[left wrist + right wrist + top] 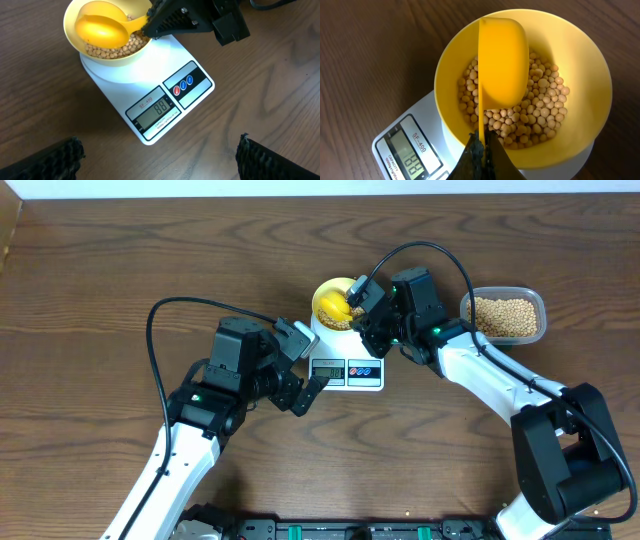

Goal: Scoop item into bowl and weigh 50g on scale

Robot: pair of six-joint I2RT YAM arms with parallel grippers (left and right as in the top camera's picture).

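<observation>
Above the bowl (pixel 600 100) of loose, rolling beans (pixel 540 110), the right gripper (pixel 482 147) pinches the stiff, light scoop (pixel 502 60) by its handle; the left gripper (pixel 305 367) gapes empty.

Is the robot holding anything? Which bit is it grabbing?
The right gripper pinches the yellow scoop by the end of its handle, over the beans in the bowl. The left gripper is open and holds nothing.

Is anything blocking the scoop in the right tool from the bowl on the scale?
Nothing visible does. The right tool holds the yellow scoop inside the bowl, over the beans, with no other object between them.
</observation>
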